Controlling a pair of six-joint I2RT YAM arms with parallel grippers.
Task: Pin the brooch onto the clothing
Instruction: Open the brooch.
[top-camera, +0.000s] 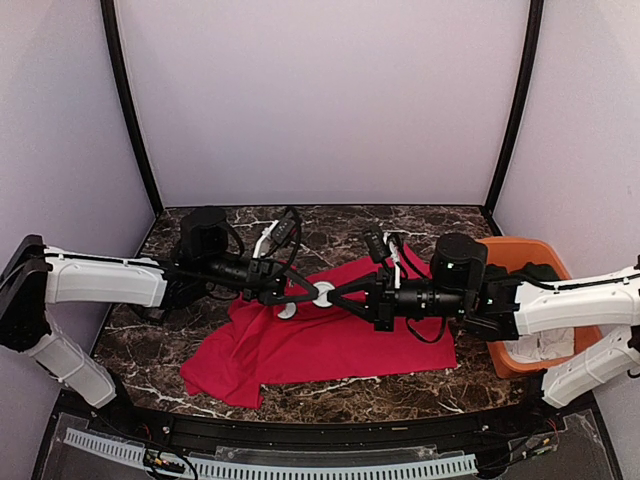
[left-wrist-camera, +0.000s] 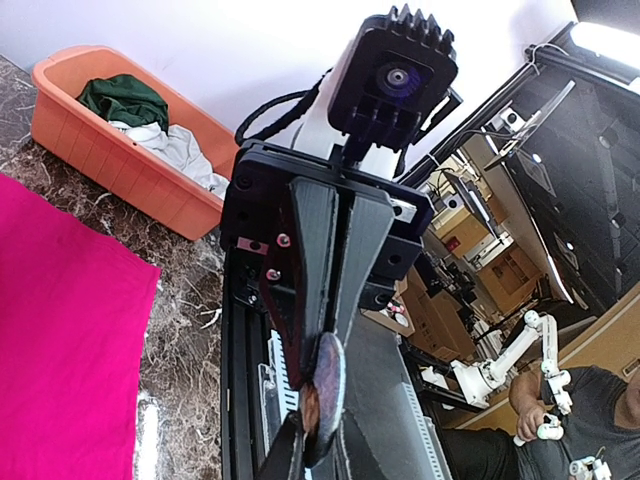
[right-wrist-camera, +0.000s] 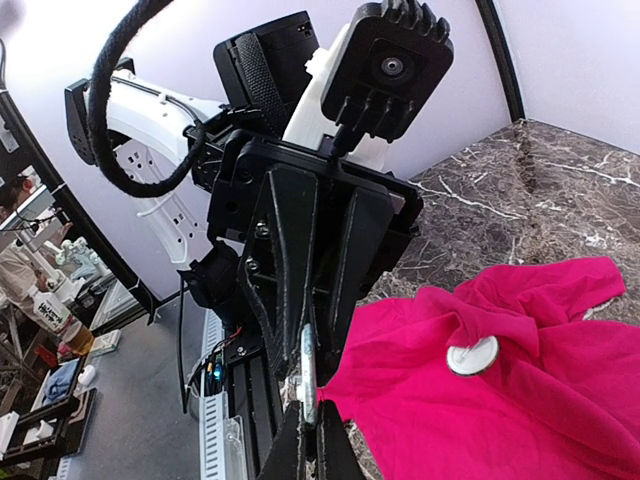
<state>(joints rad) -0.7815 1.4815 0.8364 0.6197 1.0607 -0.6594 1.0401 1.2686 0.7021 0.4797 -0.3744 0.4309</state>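
The red T-shirt (top-camera: 320, 345) lies crumpled on the marble table. Both grippers meet tip to tip above its upper edge, holding a round white brooch (top-camera: 323, 294) between them. My left gripper (top-camera: 314, 294) is shut on the brooch from the left and my right gripper (top-camera: 333, 294) from the right. In the left wrist view the brooch (left-wrist-camera: 327, 390) shows at a slant between my own fingers (left-wrist-camera: 285, 455) and the opposing ones. In the right wrist view it shows edge-on (right-wrist-camera: 308, 370), next to the shirt (right-wrist-camera: 500, 420). A second white disc (right-wrist-camera: 472, 355) rests on the shirt (top-camera: 287, 311).
An orange basket (top-camera: 522, 250) stands at the right edge, holding a dark green garment (left-wrist-camera: 125, 100) and a white cloth (left-wrist-camera: 180, 150). Dark marble table (top-camera: 420, 225) extends behind the shirt. A black frame rail runs along the near edge (top-camera: 300, 430).
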